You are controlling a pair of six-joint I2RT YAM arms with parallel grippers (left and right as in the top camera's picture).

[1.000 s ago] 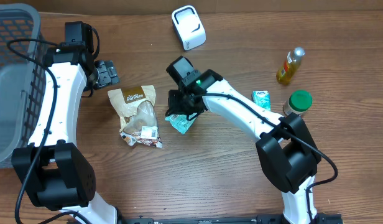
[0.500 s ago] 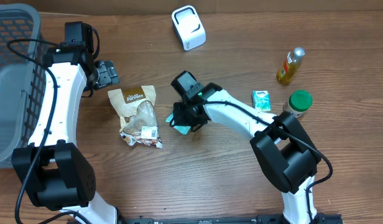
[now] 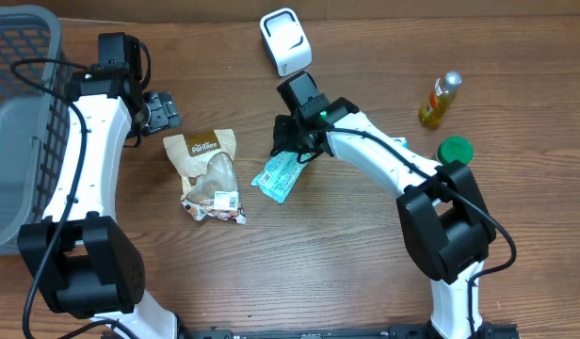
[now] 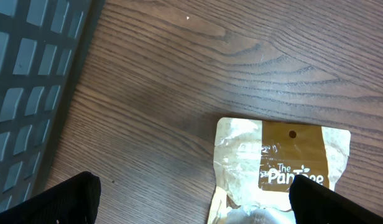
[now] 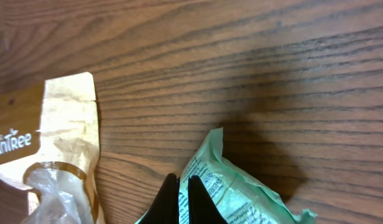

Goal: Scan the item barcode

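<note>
**Green packet lying below scanner**

The right gripper (image 3: 292, 153) is fully closed and empty above the green packet (image 3: 281, 176) at frame centre, below the white scanner (image 3: 286, 40). The left gripper (image 3: 161, 110), upper left, is wide open and empty, near the brown snack bag (image 3: 207, 168) on the desk (image 3: 346, 254).

From overhead we look straight down on the whole table (image 3: 299, 273). Our wrist cameras look down close past their jaws; all three share the bag (image 3: 207, 169), ahead of the left jaws, beside the right.
</note>
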